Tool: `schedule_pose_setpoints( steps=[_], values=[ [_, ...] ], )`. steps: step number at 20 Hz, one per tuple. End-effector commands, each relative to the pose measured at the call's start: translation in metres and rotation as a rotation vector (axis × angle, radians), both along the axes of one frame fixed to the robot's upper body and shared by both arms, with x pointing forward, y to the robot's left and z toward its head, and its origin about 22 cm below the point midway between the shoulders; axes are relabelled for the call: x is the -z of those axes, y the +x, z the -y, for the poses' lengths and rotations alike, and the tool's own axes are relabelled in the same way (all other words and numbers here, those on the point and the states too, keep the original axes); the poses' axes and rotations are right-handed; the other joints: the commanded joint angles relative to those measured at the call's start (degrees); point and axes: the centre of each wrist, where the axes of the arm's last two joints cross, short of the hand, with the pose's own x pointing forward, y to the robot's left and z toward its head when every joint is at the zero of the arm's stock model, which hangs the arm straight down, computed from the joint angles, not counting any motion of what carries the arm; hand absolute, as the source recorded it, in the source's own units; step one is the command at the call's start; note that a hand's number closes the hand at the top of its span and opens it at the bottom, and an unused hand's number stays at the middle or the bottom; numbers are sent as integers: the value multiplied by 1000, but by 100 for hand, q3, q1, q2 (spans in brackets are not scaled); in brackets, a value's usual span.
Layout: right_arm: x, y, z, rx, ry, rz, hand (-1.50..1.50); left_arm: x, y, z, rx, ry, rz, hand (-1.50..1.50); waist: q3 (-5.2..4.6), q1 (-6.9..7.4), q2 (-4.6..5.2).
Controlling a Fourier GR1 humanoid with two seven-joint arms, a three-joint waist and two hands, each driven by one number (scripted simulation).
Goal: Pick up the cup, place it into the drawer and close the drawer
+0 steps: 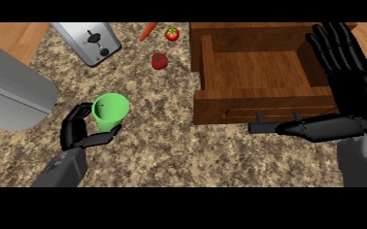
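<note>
Cup [110, 110], green and tilted, sits toward the counter's [179, 155] left edge with the left hand [80, 128] curled round it, fingers and thumb pinching its sides, so the pick-up step looks in hand. Next it must be lifted and carried right, over the front wall into the open drawer [254, 73]. Right hand [337, 53] rests open at the drawer's right side, fingers straight and spread.

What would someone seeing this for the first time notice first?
The bright green cup at lower left, with the left hand curled round it. Next, the open wooden drawer at right, with the right hand open, fingers up, by its right side. Red produce and a toaster sit at the top.
</note>
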Motion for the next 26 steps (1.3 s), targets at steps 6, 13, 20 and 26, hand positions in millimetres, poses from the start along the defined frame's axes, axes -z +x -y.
schedule_pose_setpoints(
  steps=[6,13,20,26],
  values=[
    [-2,0,21,23,12,-16,-150,-21,35,31,151,-147,270,150,9,68,-42],
    [2,-17,1,45,-6,-7,-150,-69,85,81,384,-90,283,150,28,174,-126],
    [-4,-10,13,79,-14,-18,-150,-153,130,142,538,-62,325,150,31,284,-156],
    [3,-10,15,68,2,-17,-150,-224,147,183,543,-43,298,150,26,185,-110]
  ],
)
